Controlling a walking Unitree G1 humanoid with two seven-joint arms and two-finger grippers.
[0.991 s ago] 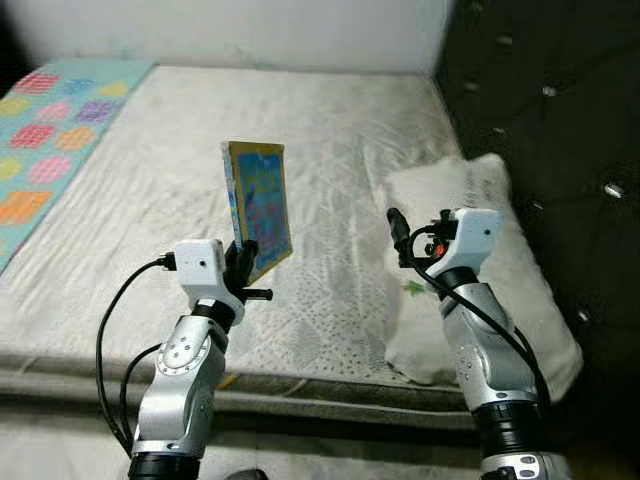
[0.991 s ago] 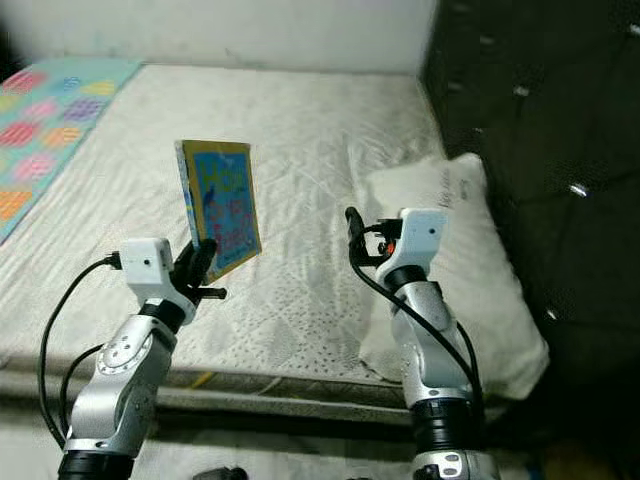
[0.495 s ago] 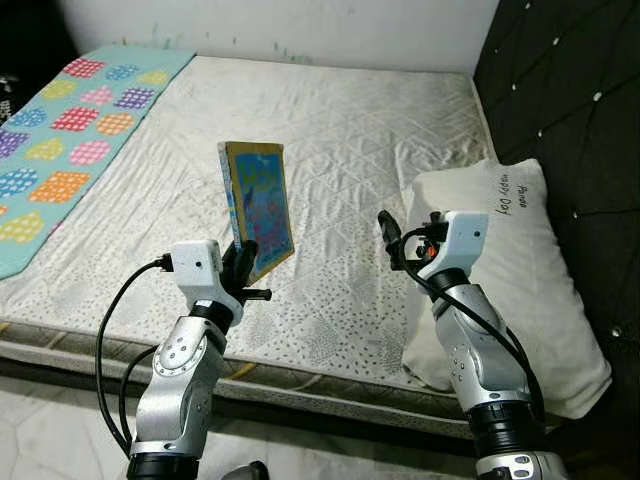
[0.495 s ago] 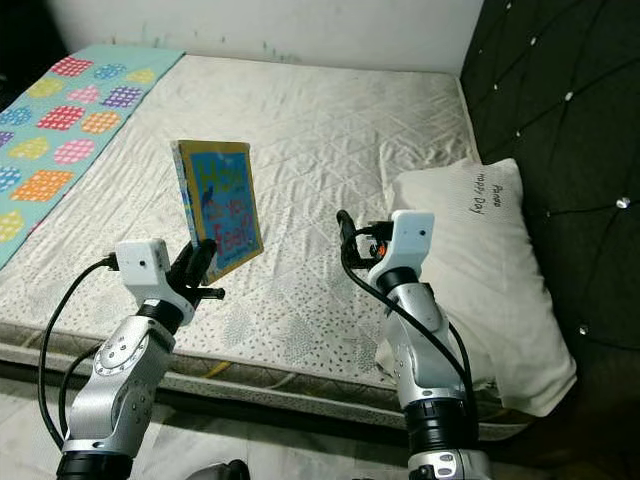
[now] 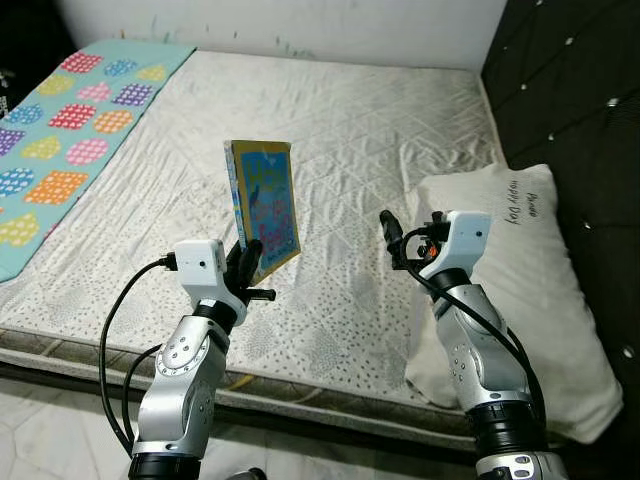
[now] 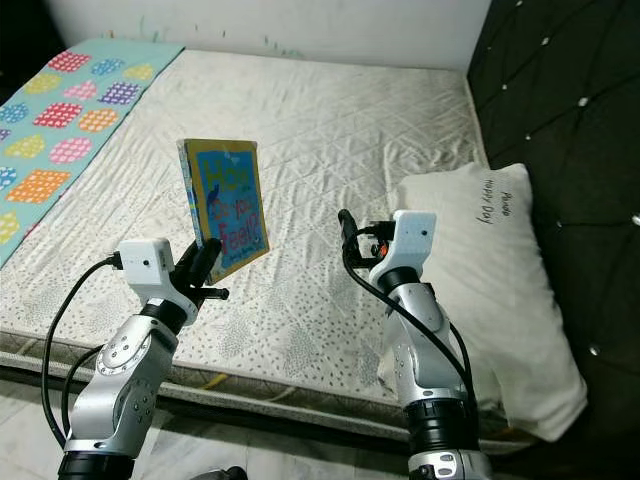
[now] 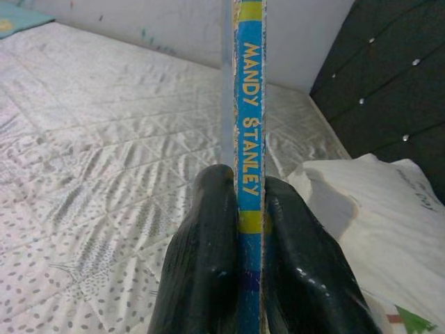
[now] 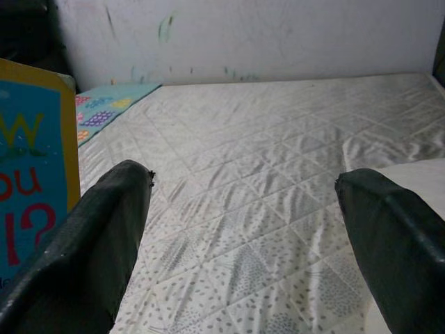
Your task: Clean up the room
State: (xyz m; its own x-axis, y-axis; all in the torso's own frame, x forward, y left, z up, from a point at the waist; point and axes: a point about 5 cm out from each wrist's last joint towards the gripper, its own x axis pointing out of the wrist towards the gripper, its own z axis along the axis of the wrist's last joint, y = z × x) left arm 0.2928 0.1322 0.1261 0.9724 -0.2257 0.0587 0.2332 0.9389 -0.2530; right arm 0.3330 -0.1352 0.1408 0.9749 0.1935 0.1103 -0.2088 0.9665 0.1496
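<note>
Landmark: mattress (image 5: 350,150), bare, a white pillow (image 5: 520,280) at its headboard side.
Book: picture book (image 5: 265,205) held upright above the mattress's near edge.
Left gripper (image 7: 240,229): clamped on the book's lower spine.
Right gripper (image 8: 243,209): fingers spread wide, empty, raised beside the pillow.
Progress: 1 book lifted, not yet put away; patterned blanket (image 5: 60,130) lies along the mattress's far-left side.

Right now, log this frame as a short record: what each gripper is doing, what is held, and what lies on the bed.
left gripper: shut on the book's lower edge, raised above the mattress
book: blue and yellow, held upright, spine reads MANDY STANLEY
right gripper: open, holding nothing, raised beside the book
mattress: white, quilted, bare
pillow: white, lying at the mattress's right side
blanket: teal with coloured patches, on the left side
</note>
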